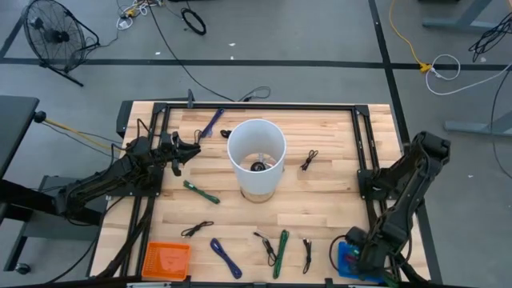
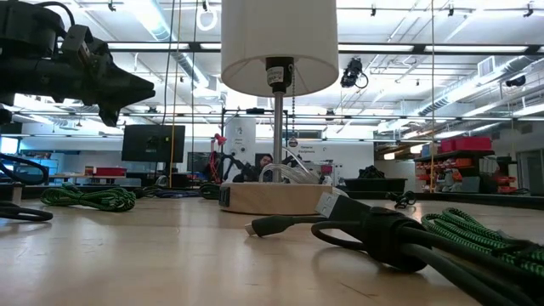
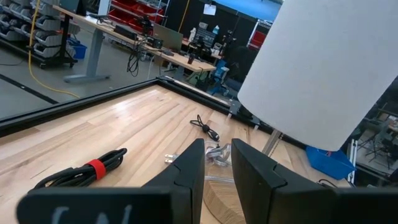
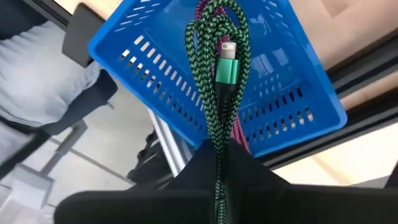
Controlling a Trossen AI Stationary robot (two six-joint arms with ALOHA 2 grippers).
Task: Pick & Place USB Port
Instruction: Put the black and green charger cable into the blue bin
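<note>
My right gripper is shut on a green braided USB cable with a green plug, over the blue basket at the table's near right corner. A magenta cable lies in that basket. My left gripper waits at the table's left, level, a little open with nothing between its fingers, pointing at the white lamp. My right gripper pinches the green cable's bundled strands between its two fingers, which slant steeply down from above. The loops and the plug reach out past the fingertips over the basket. Whether they touch the basket, I cannot tell.
The lamp stands mid-table on a wooden base. Several loose cables lie about: green, blue, green, black. An orange basket sits at the near left. A black frame rims the table.
</note>
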